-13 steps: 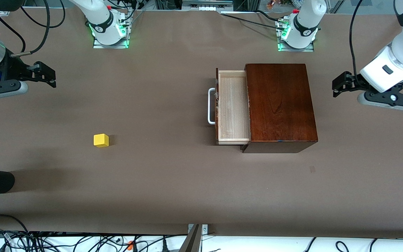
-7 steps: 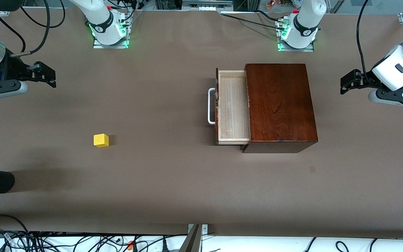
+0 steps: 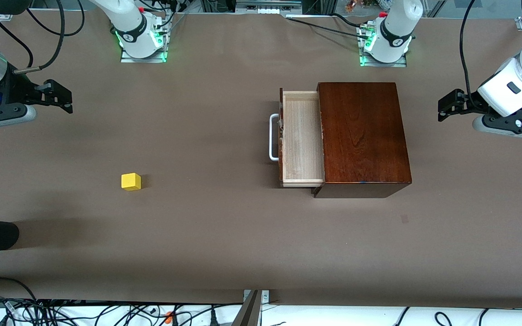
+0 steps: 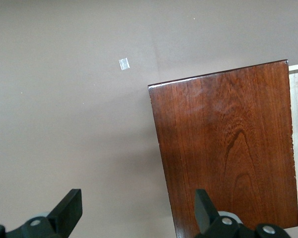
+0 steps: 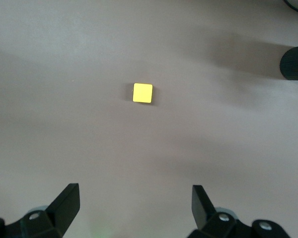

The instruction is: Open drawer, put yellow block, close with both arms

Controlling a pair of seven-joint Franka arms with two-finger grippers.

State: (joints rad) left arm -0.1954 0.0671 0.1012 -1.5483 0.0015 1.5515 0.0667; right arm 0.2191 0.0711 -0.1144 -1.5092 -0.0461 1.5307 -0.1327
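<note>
From the front, a brown matte table (image 3: 206, 235) carries one wooden box (image 3: 363, 136), its drawer (image 3: 302, 138) pulled out toward the right arm's end, white handle (image 3: 272, 137) showing. One yellow block (image 3: 131, 181) sits well apart from the box, toward that end. No writing is legible.

Left wrist view: the left gripper (image 4: 138, 210) hangs wide open over the box's edge.

Right wrist view: the right gripper (image 5: 135, 206), fingers spread wide, hovers over bare table near the block.
</note>
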